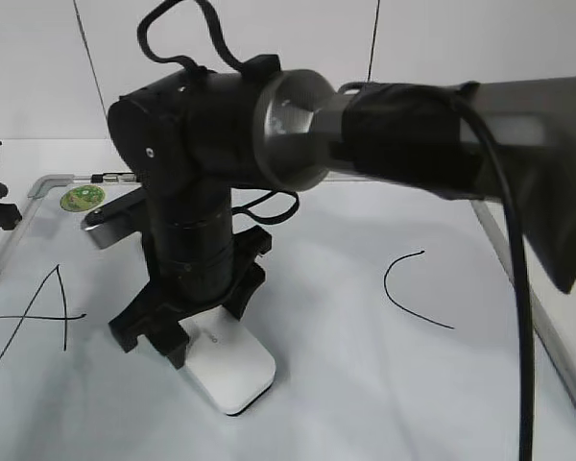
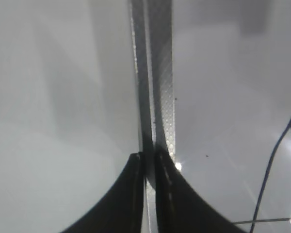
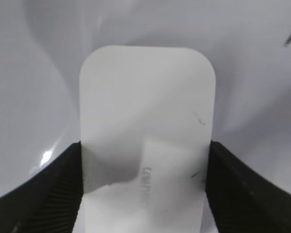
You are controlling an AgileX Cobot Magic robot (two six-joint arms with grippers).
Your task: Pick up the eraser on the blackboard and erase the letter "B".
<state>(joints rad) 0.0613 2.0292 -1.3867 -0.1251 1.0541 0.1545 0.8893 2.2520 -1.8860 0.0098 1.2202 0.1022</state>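
Observation:
The white eraser [image 1: 232,370] [image 3: 145,107] lies flat on the blackboard [image 1: 355,394], a white board with a grey frame. My right gripper [image 1: 197,322] [image 3: 144,194] comes down on it from above, and its black ribbed fingers [image 3: 63,184] press against both long sides of the eraser. The letter "B" is hidden; the arm and eraser cover the board between the black "A" [image 1: 38,312] and "C" [image 1: 408,288]. My left gripper [image 2: 149,156] is shut and empty over the board's grey frame strip [image 2: 160,73] at the left edge.
A round green sticker [image 1: 81,199] sits near the board's far left corner. The right arm's thick black link and cable [image 1: 499,192] cross the upper right. The board's right frame edge [image 1: 533,307] runs down the right side.

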